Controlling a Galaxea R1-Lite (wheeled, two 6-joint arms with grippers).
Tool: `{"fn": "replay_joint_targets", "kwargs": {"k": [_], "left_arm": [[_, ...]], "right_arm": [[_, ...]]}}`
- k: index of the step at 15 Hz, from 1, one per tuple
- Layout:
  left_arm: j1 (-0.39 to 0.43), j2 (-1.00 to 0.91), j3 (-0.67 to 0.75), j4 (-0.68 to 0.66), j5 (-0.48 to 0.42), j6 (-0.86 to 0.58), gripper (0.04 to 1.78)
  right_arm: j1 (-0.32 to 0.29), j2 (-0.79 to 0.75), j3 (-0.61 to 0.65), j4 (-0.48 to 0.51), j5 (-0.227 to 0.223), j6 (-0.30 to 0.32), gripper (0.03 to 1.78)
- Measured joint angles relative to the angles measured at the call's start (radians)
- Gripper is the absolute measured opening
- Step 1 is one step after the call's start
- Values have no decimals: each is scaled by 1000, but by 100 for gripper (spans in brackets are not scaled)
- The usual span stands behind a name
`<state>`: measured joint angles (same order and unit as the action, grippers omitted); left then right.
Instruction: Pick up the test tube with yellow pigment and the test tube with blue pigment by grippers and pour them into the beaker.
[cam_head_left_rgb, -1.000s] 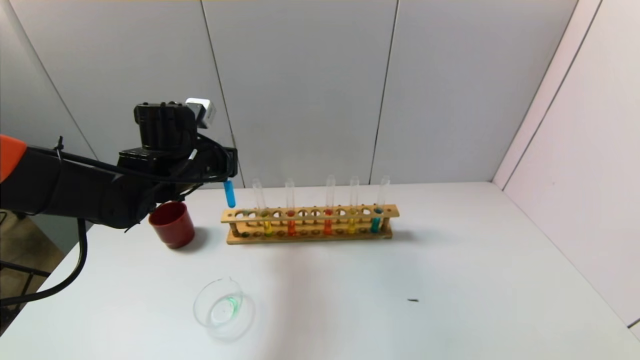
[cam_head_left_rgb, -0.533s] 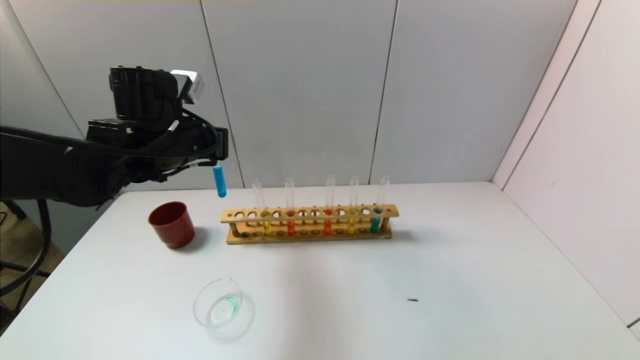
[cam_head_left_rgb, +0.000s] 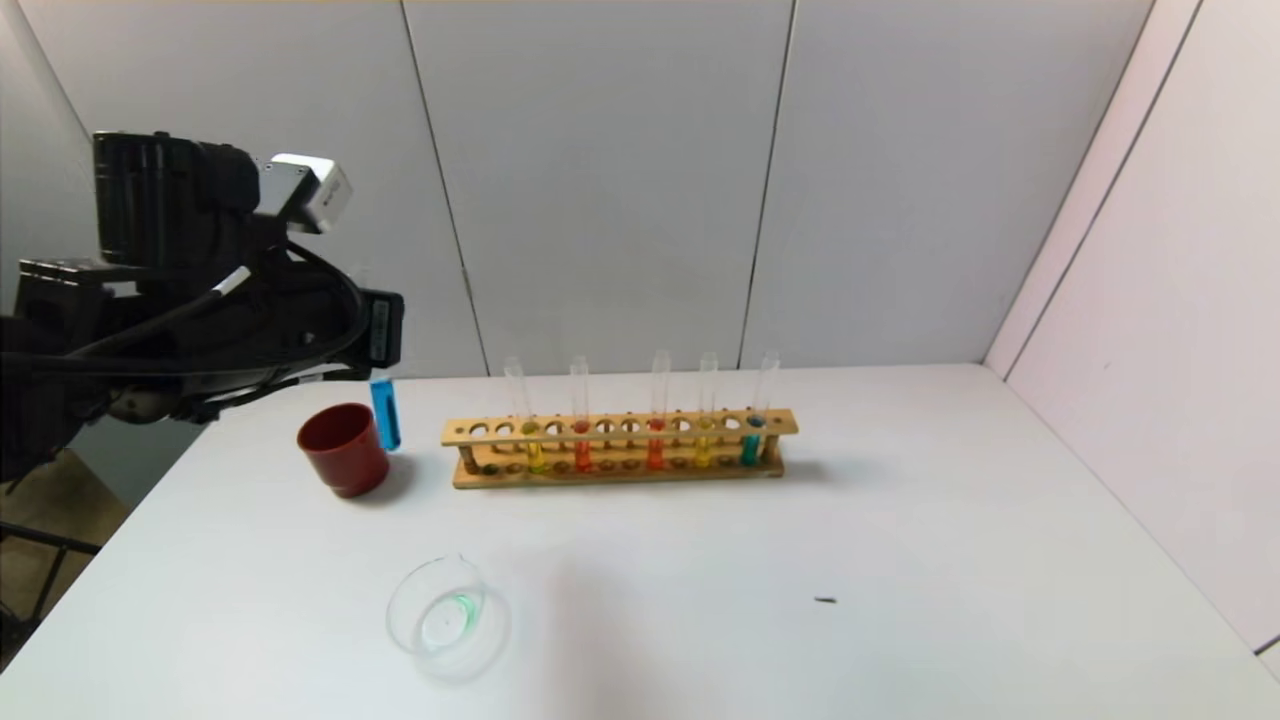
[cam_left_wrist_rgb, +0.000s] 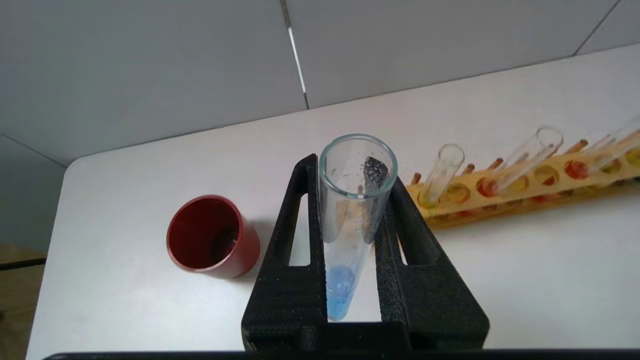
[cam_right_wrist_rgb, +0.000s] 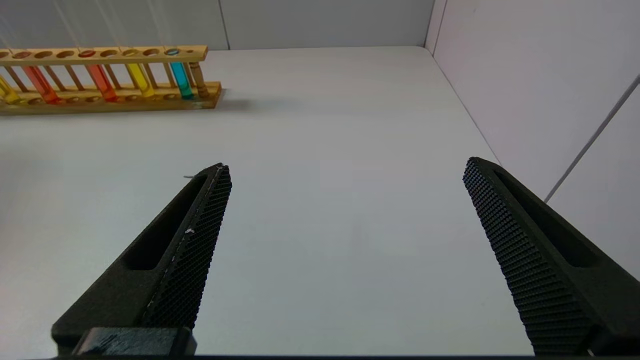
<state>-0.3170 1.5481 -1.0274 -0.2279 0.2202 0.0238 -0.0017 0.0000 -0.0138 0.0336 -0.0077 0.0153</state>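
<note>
My left gripper (cam_head_left_rgb: 384, 338) is shut on the test tube with blue pigment (cam_head_left_rgb: 386, 413) and holds it upright in the air, just right of the red cup. In the left wrist view the tube (cam_left_wrist_rgb: 350, 215) stands between the jaws of the left gripper (cam_left_wrist_rgb: 352, 172), with blue liquid at its bottom. The beaker (cam_head_left_rgb: 447, 618) sits on the table nearer to me, with a green trace inside. Two test tubes with yellow pigment (cam_head_left_rgb: 536, 455) (cam_head_left_rgb: 703, 450) stand in the wooden rack (cam_head_left_rgb: 620, 470). My right gripper (cam_right_wrist_rgb: 345, 180) is open and empty over bare table.
A dark red cup (cam_head_left_rgb: 343, 449) stands left of the rack and shows in the left wrist view (cam_left_wrist_rgb: 210, 235). The rack also holds two orange-red tubes and a teal-blue tube (cam_head_left_rgb: 751, 447). A small dark speck (cam_head_left_rgb: 825, 600) lies on the table. Walls close off the back and right.
My left gripper has carried the blue tube up and away from the rack's left end, then leftwards, to beside the red cup.
</note>
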Motion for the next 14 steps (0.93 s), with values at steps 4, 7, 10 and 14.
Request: {"fn": "replay_joint_targets", "kwargs": {"k": [4, 7, 10, 14], "left_arm": [[1, -94, 128, 34, 57, 41, 32], [4, -139, 207, 77, 74, 115, 32], [6, -149, 258, 81, 76, 191, 32], [27, -134, 315, 81, 82, 303, 32]], "right_arm": [[0, 0, 0, 0, 0, 0, 170], [0, 0, 0, 0, 0, 0, 170], [0, 0, 0, 0, 0, 0, 170], [0, 0, 0, 0, 0, 0, 170]]}}
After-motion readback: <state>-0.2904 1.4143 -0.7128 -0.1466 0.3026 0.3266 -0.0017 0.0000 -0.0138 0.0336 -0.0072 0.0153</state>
